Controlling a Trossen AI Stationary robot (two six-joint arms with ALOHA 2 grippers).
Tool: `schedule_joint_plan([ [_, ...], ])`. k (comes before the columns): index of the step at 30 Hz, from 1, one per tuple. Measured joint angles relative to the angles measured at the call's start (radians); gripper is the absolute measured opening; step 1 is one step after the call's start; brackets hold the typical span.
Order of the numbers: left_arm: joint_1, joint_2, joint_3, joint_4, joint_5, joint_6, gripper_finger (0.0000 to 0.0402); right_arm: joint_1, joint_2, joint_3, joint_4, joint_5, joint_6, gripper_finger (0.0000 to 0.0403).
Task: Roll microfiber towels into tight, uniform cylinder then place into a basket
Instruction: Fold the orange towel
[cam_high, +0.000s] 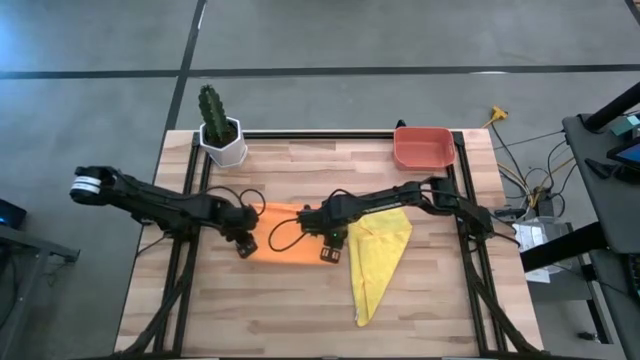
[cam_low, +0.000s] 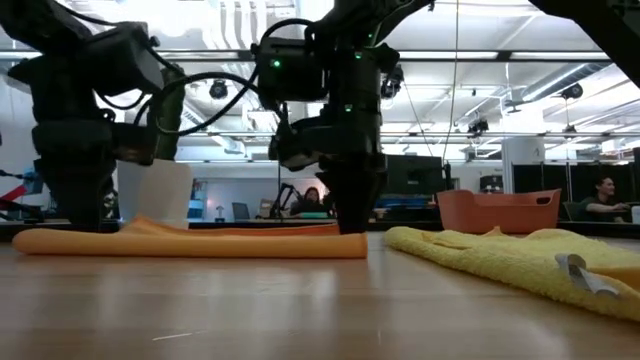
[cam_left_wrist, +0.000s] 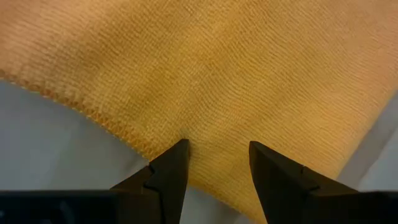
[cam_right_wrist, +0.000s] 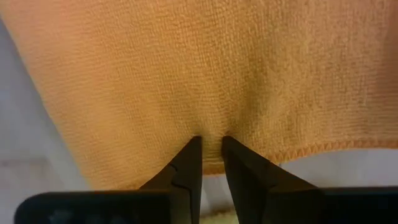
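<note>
- Your orange towel (cam_high: 285, 232) is lying flat on the desk (cam_high: 300, 310), roughly dead centre of the high view, stretched between both arms
- Left claw (cam_high: 246, 247) is down at the towel's left end; in its wrist view you can see the fingers (cam_left_wrist: 171, 171) parted with the cloth edge sitting between the tips, so it's released, not squeezing anything
- Right claw (cam_high: 333, 250) is on the towel's right end, and in its wrist view the fingers (cam_right_wrist: 186, 163) are pulled in close with a little ridge of orange cloth pinched between them, so you're grasping the towel there
- Yellow towel (cam_high: 378, 262) is spread out just right of the right claw, running down to a point at lower centre
- Basket (cam_high: 423, 147) sits in the desk's upper right corner, well apart from both towels
- Cactus pot (cam_high: 222, 138) is at the upper left corner
</note>
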Motion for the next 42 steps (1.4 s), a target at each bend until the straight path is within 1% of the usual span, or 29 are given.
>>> schedule_joint_plan([
  [5, -0.001, 0.004, 0.033, -0.026, 0.046, -0.076, 0.0155, -0.002, -0.027, -0.005, -0.065, 0.020, -0.067, 0.0057],
  [11, -0.001, -0.031, 0.087, -0.062, 0.057, -0.157, 0.0155, -0.012, -0.088, -0.010, -0.071, 0.079, -0.112, 0.0056],
  [15, -0.001, -0.073, 0.128, -0.073, 0.056, -0.206, 0.0155, -0.020, -0.162, -0.058, -0.059, 0.145, -0.090, 0.0056],
  [18, -0.014, -0.101, 0.162, -0.070, 0.032, -0.249, 0.0155, -0.028, -0.250, -0.148, 0.016, 0.156, -0.082, 0.0056],
  [23, -0.065, -0.123, 0.221, -0.064, -0.037, -0.251, 0.0154, -0.035, -0.449, -0.375, 0.195, 0.148, -0.098, 0.0056],
  [26, -0.107, -0.122, 0.260, -0.064, -0.102, -0.255, 0.0145, -0.036, -0.571, -0.508, 0.259, 0.145, -0.102, 0.0056],
  [32, -0.181, -0.084, 0.345, -0.067, -0.271, -0.350, 0.0108, -0.037, -0.774, -0.710, 0.279, 0.112, 0.029, 0.0056],
  [34, -0.196, -0.057, 0.383, -0.069, -0.306, -0.357, 0.0094, -0.040, -0.832, -0.763, 0.285, 0.075, 0.046, 0.0056],
  [37, -0.202, -0.011, 0.441, -0.069, -0.316, -0.356, 0.0073, -0.045, -0.902, -0.809, 0.302, 0.012, 0.073, 0.0056],
  [39, -0.202, 0.025, 0.483, -0.066, -0.318, -0.356, 0.0059, -0.048, -0.935, -0.825, 0.305, -0.004, 0.108, 0.0056],
  [42, -0.202, 0.081, 0.549, -0.068, -0.319, -0.356, 0.0034, -0.052, -0.963, -0.828, 0.319, -0.004, 0.080, 0.0056],
])
